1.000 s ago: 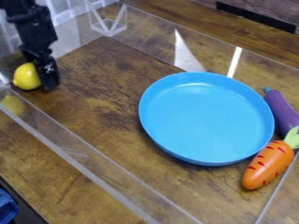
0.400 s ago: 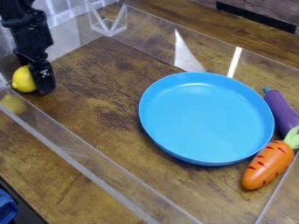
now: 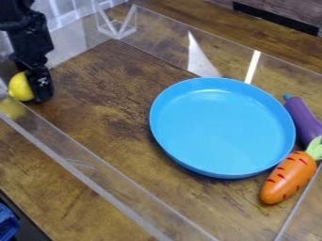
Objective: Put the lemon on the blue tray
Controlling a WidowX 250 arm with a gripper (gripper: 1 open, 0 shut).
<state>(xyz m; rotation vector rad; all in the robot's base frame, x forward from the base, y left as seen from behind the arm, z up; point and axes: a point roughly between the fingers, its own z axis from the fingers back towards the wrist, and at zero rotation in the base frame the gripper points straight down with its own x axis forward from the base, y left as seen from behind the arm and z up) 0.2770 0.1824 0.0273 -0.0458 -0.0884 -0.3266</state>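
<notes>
Camera view, looking down across a wooden table (image 3: 113,104) enclosed by clear acrylic walls (image 3: 75,155). At far left, the black gripper (image 3: 33,85) is pointing straight down with its jaws drawn in against the lemon (image 3: 19,87); the yellow fruit is showing at the left side of the fingers (image 3: 41,85), and the near finger is covering part of it. The lemon is sitting low, at or just above the wood close to the left wall; whether it is touching the table cannot be told. The blue tray (image 3: 189,141) is lying flat on the right half of the table, well apart from the lemon and the gripper, and is holding nothing. Just beyond the tray's right rim, an orange toy carrot (image 3: 288,179) is lying near the front, with a purple toy vegetable (image 3: 303,120) behind it and a small green piece (image 3: 315,146) showing between the two at the frame edge.
</notes>
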